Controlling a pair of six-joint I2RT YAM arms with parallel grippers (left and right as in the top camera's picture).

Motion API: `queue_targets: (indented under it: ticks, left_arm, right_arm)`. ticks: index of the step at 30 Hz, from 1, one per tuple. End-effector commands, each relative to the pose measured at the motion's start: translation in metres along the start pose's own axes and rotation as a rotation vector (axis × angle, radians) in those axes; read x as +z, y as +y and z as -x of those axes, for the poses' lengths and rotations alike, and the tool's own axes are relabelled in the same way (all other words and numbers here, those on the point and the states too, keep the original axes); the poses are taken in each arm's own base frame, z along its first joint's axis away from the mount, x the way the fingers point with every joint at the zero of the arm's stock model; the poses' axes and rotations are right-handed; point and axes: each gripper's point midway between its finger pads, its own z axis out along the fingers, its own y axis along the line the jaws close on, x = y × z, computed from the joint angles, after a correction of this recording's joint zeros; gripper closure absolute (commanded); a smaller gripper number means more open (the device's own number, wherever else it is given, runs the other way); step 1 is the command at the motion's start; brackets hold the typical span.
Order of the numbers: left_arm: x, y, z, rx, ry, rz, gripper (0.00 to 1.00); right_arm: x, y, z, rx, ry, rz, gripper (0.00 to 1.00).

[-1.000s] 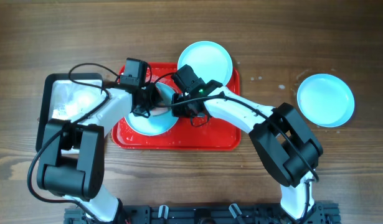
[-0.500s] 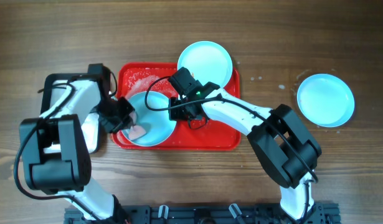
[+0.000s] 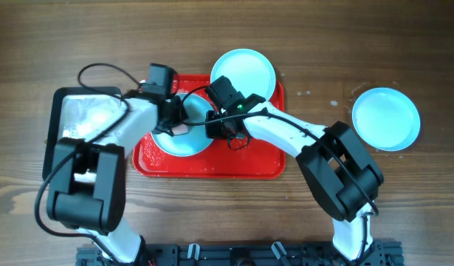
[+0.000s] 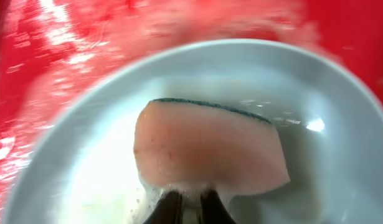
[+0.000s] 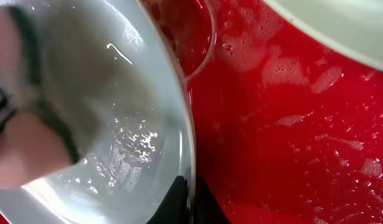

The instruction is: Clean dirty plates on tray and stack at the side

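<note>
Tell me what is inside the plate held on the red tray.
A pink sponge with a green edge, gripped by the left pincer, plus suds. The plate bottom beneath the sponge is covered.

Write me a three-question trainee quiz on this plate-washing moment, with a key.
1. True or false: the left tool holds a pink sponge against a plate.
2. The right tool pinches: A nothing, B that plate's rim, C the sponge.
3. How many plates show in the overhead view?
Key: 1 true; 2 B; 3 three.
</note>
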Motion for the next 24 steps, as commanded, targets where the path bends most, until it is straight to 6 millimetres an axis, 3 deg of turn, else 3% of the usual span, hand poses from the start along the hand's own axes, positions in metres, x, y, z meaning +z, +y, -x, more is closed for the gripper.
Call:
queue_targets:
  ticks: [1,4,6,8,10,13,17,21,23,24]
  left_arm:
    - [0.027,-0.013,-0.051,0.101,0.119,0.023,0.96]
    - [0.020,-0.034,-0.087,0.215,0.277,-0.116,0.96]
    - [0.013,-0.013,-0.108,0.205,0.385,-0.049,0.96]
    - [0.007,0.018,-0.115,0.207,0.424,0.088,0.96]
    - [0.007,0.044,-0.102,0.204,0.371,0.216,0.96]
    - [0.002,0.085,-0.068,0.063,0.197,0.445,0.96]
    - [-0.011,0.118,-0.036,0.013,0.025,0.635,0.96]
    - [-0.009,0.113,-0.006,-0.004,-0.125,0.631,0.96]
    - [0.003,0.095,-0.010,-0.024,-0.087,0.521,0.96]
    - [0.011,0.080,-0.024,-0.034,-0.004,0.422,0.96]
  right_arm:
    - [0.010,0.000,-0.013,-0.029,0.042,-0.002,0.96]
    - [0.010,0.000,-0.013,-0.029,0.042,-0.002,0.96]
    - [0.010,0.000,-0.013,-0.029,0.042,-0.002,0.96]
    - [0.010,0.000,-0.013,-0.029,0.041,-0.002,0.96]
    - [0.010,0.000,-0.013,-0.029,0.041,-0.002,0.96]
    - [0.010,0.000,-0.014,-0.028,0.043,-0.003,0.96]
    - [0.010,0.000,-0.014,-0.028,0.043,-0.003,0.95]
    - [0.010,0.000,-0.014,-0.029,0.043,-0.003,0.96]
    - [0.010,0.000,-0.014,-0.029,0.043,-0.003,0.96]
    - [0.010,0.000,-0.014,-0.029,0.043,-0.003,0.96]
